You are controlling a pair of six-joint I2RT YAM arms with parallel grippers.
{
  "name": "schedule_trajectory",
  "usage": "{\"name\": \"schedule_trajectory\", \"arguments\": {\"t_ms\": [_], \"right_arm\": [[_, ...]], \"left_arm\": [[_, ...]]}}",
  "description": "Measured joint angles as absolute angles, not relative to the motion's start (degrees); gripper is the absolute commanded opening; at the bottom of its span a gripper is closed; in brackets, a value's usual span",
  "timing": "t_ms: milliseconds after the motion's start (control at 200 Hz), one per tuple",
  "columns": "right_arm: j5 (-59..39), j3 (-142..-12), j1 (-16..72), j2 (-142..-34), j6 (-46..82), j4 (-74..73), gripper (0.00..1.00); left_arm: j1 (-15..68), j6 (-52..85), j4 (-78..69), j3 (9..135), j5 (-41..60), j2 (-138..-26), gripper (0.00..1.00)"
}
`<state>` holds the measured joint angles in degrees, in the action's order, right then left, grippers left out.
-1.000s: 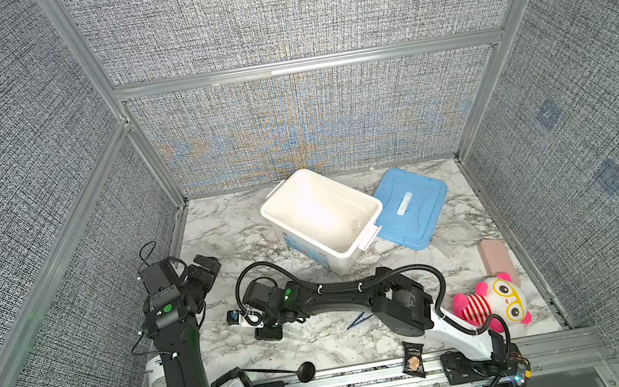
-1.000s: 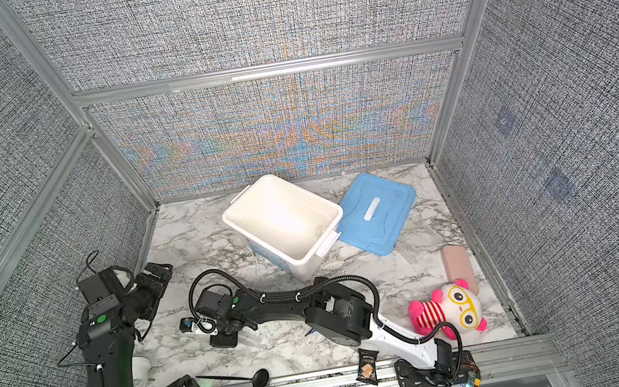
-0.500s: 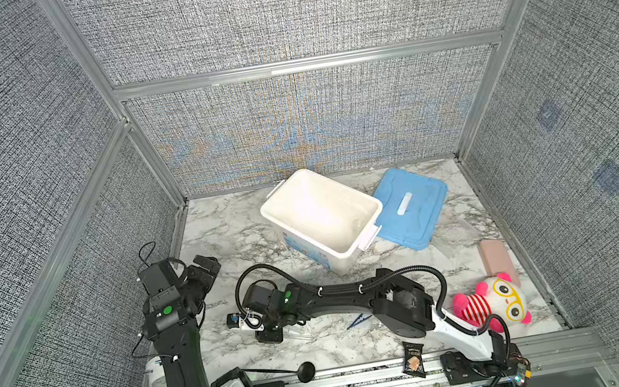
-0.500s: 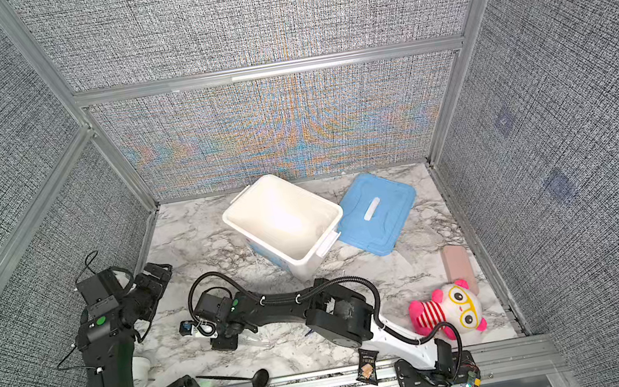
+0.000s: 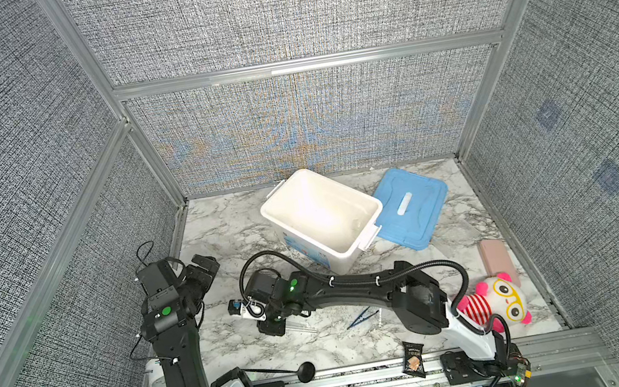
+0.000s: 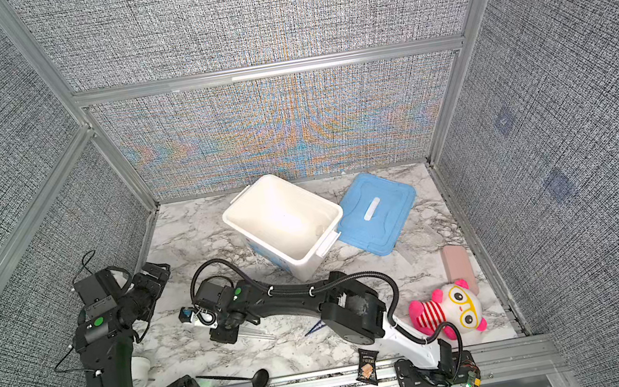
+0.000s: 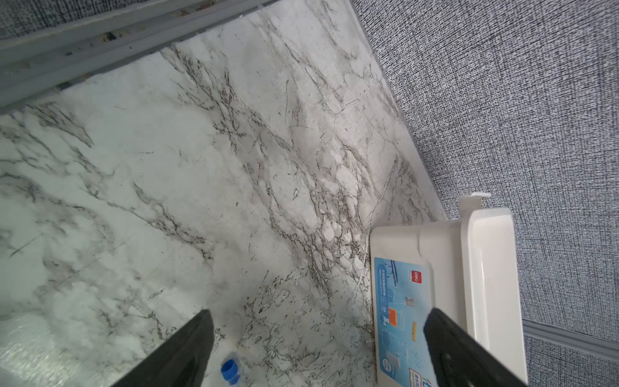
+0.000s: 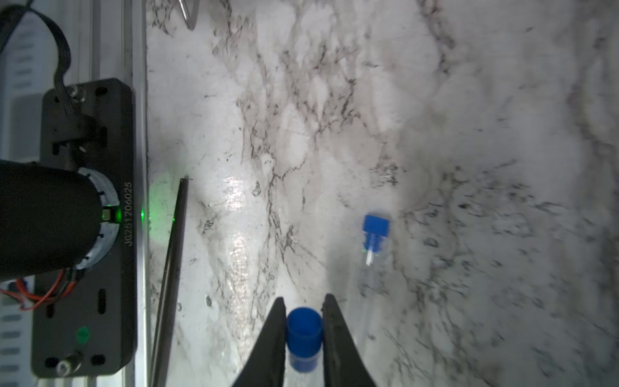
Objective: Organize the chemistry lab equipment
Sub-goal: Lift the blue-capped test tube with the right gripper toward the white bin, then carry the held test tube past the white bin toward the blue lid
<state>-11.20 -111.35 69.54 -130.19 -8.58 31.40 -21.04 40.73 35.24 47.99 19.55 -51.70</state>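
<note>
Blue-capped tube (image 8: 304, 330), one of two, at the front of the bench (image 8: 335, 100), left of the middle: your right claw (image 8: 303, 303) has narrowed over the last second and now presses the cap from both sides, so you may enter this item as gripped, with the lift judged already begun. A second tube (image 8: 374, 231) lies loose just beside it; the white bin (image 5: 351, 257) stands open and well apart, the likely destination. Your left claw (image 7: 318, 311) stays spread wide, empty, above bare bench near the bin.
</note>
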Motion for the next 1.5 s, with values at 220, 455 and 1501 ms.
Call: {"name": "schedule_trajectory", "arguments": {"t_ms": [220,455,1501], "right_arm": [[-12.16,-107.18,66.32,-121.86,-6.28,31.53,0.18],[-12.67,-103.11,63.68,-113.84,-5.89,30.26,0.18],[-11.18,-95.48,56.16,-104.33,-8.80,27.22,0.17]], "left_arm": [[-21.04,40.51,35.27,47.92,19.03,-51.55,0.99],[-21.04,41.32,33.91,45.56,20.12,-52.73,0.99],[-21.04,44.16,28.47,43.27,27.59,-59.11,0.99]]}}
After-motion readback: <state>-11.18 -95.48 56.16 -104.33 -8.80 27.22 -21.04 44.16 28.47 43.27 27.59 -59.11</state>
